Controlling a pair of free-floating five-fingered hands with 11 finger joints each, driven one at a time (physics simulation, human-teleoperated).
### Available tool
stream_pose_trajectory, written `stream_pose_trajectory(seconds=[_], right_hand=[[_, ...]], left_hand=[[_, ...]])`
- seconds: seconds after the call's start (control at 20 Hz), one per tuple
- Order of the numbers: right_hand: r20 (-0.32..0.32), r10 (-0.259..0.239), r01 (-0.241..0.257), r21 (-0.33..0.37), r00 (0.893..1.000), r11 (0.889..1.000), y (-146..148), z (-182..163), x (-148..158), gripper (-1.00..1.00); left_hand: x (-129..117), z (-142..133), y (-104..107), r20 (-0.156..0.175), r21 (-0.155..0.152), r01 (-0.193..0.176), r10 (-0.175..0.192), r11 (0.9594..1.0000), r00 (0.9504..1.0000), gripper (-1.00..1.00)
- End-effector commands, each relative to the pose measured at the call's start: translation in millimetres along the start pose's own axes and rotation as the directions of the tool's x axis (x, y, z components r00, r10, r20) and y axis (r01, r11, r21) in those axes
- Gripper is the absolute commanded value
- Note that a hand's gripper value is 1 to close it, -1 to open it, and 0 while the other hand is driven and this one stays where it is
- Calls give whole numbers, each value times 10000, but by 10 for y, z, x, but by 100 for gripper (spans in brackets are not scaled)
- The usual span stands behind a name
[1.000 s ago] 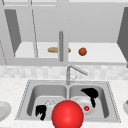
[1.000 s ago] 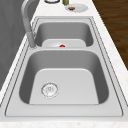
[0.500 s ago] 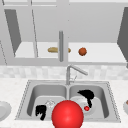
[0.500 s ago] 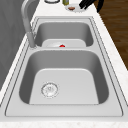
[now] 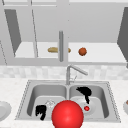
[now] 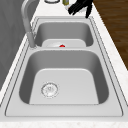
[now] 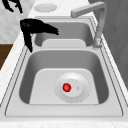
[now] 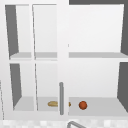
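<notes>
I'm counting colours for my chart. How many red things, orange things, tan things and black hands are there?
Red: 2, the big red ball and the small red thing on the plate
Orange: 1, orange ball
Tan: 1, loaf
Black: 2, left hand, right hand
Total: 6

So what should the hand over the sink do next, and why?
Probably keep rising and reaching forward. The right hand hangs above the right basin with fingers pointing forward, and the small red ball lies on the plate below it, untouched. The left hand hovers by the left basin.
</notes>
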Motion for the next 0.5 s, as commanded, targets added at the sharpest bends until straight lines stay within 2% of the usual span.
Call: stream_pose_trajectory(seconds=[0.0,0.4,0.45], right_hand=[[-268,397,-420,-951,9989,9946,-52,-254,-86,-100],[-332,708,-759,-1924,9969,9784,-162,-793,-316,-100],[-250,615,-650,-1807,9978,9814,-144,-891,-344,-100]], left_hand=[[0,0,0,0,0,0,0,10000,10000,0],[0,0,0,0,0,0,0,10000,10000,0],[0,0,0,0,0,0,0,10000,10000,0]])
